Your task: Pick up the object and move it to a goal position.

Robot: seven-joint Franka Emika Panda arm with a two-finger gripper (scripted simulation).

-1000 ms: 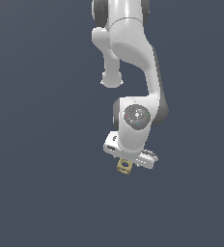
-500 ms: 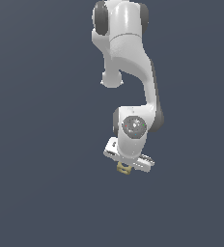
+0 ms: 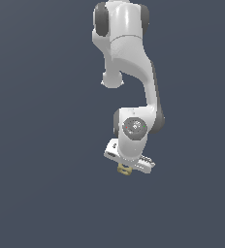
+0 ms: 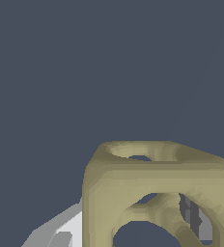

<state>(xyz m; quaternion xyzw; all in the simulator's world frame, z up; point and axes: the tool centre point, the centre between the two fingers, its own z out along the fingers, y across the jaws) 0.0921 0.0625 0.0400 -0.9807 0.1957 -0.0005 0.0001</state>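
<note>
The object is a small tan-yellow block (image 3: 124, 169) with round holes through it. In the exterior view it hangs just under the white gripper (image 3: 125, 167), held between the fingers, which are mostly hidden by the hand. In the wrist view the block (image 4: 157, 193) fills the near part of the picture, with a grey-white finger (image 4: 61, 231) beside it and another finger showing through a hole. The gripper is shut on the block, above a plain dark grey surface.
The white arm (image 3: 129, 72) rises from the gripper toward the top of the exterior view. Around it only plain dark grey ground (image 3: 37, 145) shows. No goal marker shows.
The arm has shifted a little toward the exterior view's left and its upper links have swung, with the block staying in the gripper at about the same height.
</note>
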